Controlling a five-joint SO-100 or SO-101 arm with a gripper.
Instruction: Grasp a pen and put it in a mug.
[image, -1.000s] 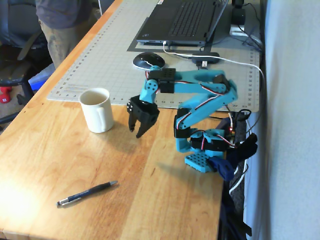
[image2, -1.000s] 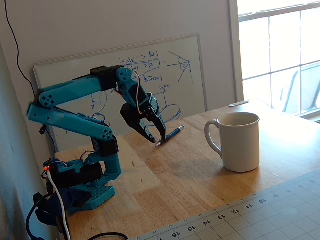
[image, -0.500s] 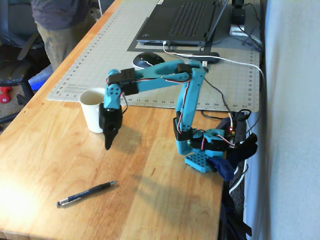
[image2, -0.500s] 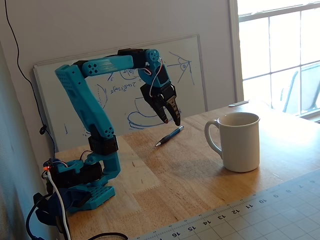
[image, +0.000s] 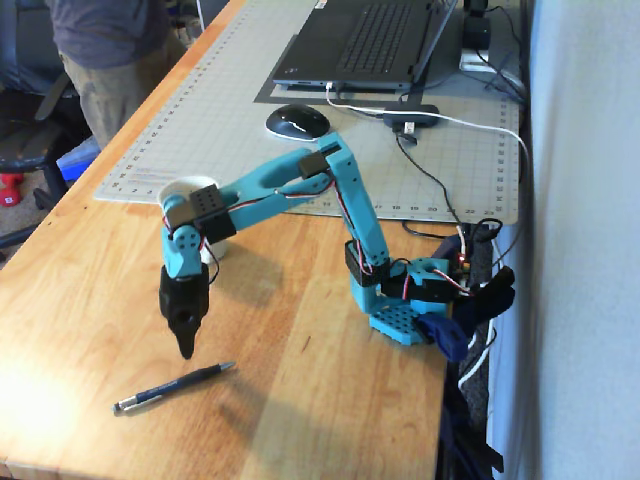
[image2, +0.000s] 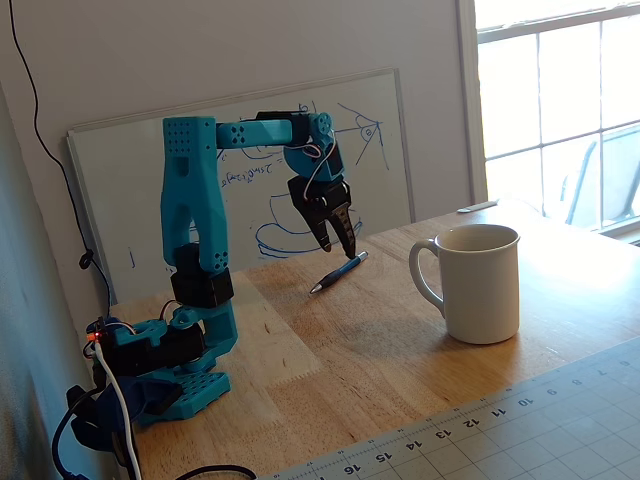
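The pen (image: 175, 388) lies flat on the wooden table (image: 330, 400), at six o'clock from the empty, slightly parted gripper (image: 185, 348) hovering above.

The slim dark blue-black pen with silvery metal ends (image: 173, 388) (image2: 338, 272) lies flat on the wooden tabletop, slanted across the boards in both fixed views; nothing touches it. The plain cream-white ceramic mug with one loop handle (image2: 478, 281) (image: 181, 190) stands upright on the same wood, well apart from the pen; its mouth is open upward, its handle turned toward the pen in a fixed view.
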